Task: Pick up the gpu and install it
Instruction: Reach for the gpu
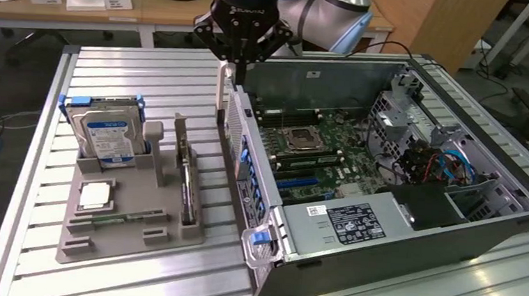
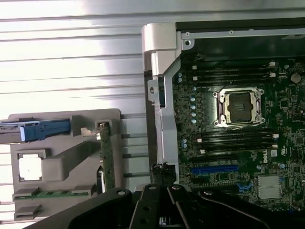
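Observation:
The gpu (image 1: 187, 184) stands on edge in a slot of the grey holder (image 1: 127, 240), a thin green card with a silver bracket at its far end. In the wrist view the gpu (image 2: 106, 160) is a narrow green strip in the holder (image 2: 62, 157). My gripper (image 1: 237, 66) hangs shut and empty above the far corner of the open computer case (image 1: 246, 147), well away from the gpu. The wrist view has my gripper (image 2: 164, 191) over the case wall next to the motherboard (image 2: 238, 143).
A hard drive (image 1: 107, 126) with a blue-white label stands upright in the holder; a processor (image 1: 95, 195) and a memory stick (image 1: 125, 216) lie in front of it. Blue expansion slots (image 1: 300, 182) show on the motherboard. Everything rests on a slatted aluminium table (image 1: 130, 76).

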You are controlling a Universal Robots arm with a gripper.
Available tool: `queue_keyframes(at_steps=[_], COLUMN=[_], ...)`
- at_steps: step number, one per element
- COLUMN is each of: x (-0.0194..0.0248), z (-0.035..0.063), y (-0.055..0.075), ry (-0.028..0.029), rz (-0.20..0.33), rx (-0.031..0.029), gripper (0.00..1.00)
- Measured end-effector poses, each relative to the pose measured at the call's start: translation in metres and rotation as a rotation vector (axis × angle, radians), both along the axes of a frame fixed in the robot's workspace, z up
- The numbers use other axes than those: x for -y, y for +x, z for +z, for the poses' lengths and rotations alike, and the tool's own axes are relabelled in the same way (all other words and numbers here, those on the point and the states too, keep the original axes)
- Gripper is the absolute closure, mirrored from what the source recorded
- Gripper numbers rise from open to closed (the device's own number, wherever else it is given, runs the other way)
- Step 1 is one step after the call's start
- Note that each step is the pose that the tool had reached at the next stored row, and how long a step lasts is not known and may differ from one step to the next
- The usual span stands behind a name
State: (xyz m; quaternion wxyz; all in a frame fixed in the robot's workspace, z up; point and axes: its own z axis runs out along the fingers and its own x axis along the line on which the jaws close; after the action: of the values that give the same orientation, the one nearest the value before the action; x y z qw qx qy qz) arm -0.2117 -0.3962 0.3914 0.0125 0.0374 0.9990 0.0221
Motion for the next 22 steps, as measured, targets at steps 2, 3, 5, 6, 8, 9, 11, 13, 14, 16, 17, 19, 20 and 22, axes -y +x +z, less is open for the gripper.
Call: queue_keyframes(at_steps=[2,3,5,6,8,9,11,13,14,16,17,19,20,22], x=[-0.0001,-0.0002,-0.0003,-0.0003,-0.0003,-0.0003,-0.0004,-0.0004,-0.0004,-0.0004,-0.0004,-0.0004,-0.0004,-0.0005], z=[-0.0001,-0.0001,-0.0001,-0.0002,-0.0002,-0.0002,-0.0003,-0.0004,-0.0004,-0.0005,-0.0005,-0.0007,-0.0007,-0.0008], y=[-0.004,-0.006,-0.01,-0.011,-0.015,-0.017,-0.02,-0.023,-0.025,-0.029,-0.031,-0.035,-0.036,-0.04], ry=[0.0,0.0,0.0,0.0,0.0,0.0,0.0,0.0,0.0,0.0,-0.0001,0.0,0.0,0.0], rz=[0.0,0.0,0.0,0.0,0.0,0.0,0.0,0.0,0.0,0.0,0.0,0.0,0.0,0.0], rx=[0.0,0.0,0.0,0.0,0.0,0.0,0.0,0.0,0.0,0.0,0.0,0.0001,0.0,0.0], gripper=[0.9,0.9,0.9,0.9,0.9,0.9,0.9,0.9,0.9,0.9,0.9,0.9,0.9,0.9])
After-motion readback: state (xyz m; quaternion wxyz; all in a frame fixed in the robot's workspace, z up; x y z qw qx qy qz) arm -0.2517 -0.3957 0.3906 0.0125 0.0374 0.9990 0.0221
